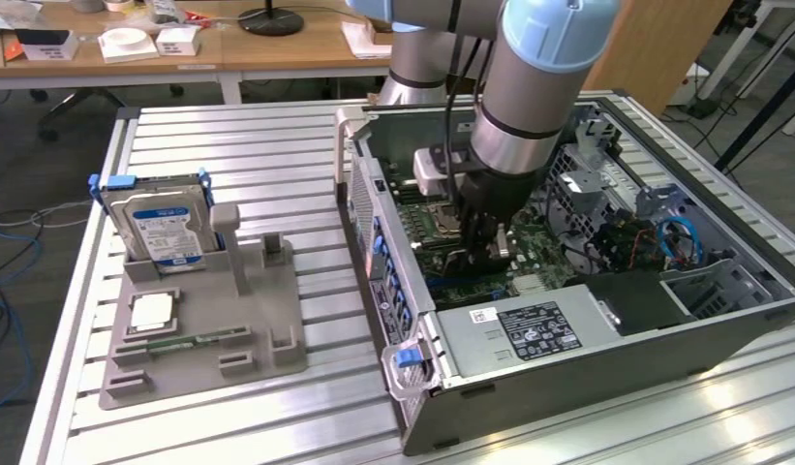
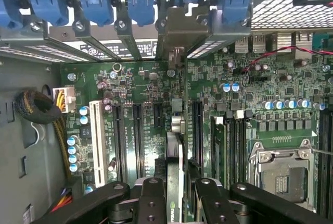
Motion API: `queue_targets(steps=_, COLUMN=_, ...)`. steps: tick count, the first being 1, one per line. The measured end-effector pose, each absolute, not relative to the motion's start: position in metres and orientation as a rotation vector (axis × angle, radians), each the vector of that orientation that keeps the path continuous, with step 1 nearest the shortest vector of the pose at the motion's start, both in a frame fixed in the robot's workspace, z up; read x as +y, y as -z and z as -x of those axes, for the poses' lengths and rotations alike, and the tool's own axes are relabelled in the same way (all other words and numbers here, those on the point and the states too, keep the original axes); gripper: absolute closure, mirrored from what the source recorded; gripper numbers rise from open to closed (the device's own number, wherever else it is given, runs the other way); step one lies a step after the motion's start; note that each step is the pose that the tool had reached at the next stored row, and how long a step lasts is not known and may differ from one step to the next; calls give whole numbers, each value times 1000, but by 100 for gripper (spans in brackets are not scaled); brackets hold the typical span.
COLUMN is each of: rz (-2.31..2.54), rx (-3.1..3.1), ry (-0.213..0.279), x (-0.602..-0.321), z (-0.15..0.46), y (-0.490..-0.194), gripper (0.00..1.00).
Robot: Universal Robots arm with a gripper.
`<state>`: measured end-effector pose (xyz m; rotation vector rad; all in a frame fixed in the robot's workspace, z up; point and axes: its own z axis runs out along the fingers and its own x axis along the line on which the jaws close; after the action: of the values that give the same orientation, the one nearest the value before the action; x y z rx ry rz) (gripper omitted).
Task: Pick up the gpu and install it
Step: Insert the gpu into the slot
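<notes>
Open computer case lies on its side on the slatted metal surface, at 3 o'clock of the exterior view. Inside it: the green motherboard, a power supply with a black label at the 6 o'clock end, blue cables at 3 o'clock, and a drive cage beyond them. The arm reaches down from 12 o'clock into the middle of the case.

In the wrist view, the gripper has its fingers closed on the gpu, seen edge-on as a thin upright card. The gpu stands between the expansion slots of the motherboard, its metal bracket up against the rear wall of the case beside the blue slot clips. Whether it is fully seated cannot be told. The processor socket lies near, to one side; a bundle of sleeved cables lies on the other, well apart from the card.

At 9 o'clock in the exterior view, a grey parts holder sits on the surface. It carries a hard drive standing upright, a processor lying flat and a memory stick just beside it. The upright slots at 3 o'clock of the hard drive hold nothing.

Room around the card is tight: slots flank it closely, and the case walls enclose the arm on all sides. Bare surface lies between holder and case.
</notes>
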<state>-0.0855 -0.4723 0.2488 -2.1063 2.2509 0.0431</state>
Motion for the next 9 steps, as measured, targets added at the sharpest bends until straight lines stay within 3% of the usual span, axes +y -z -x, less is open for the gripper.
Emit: queue_targets(steps=9, rz=2106, rx=2251, ry=-43, x=-472, z=85, y=-248, gripper=74)
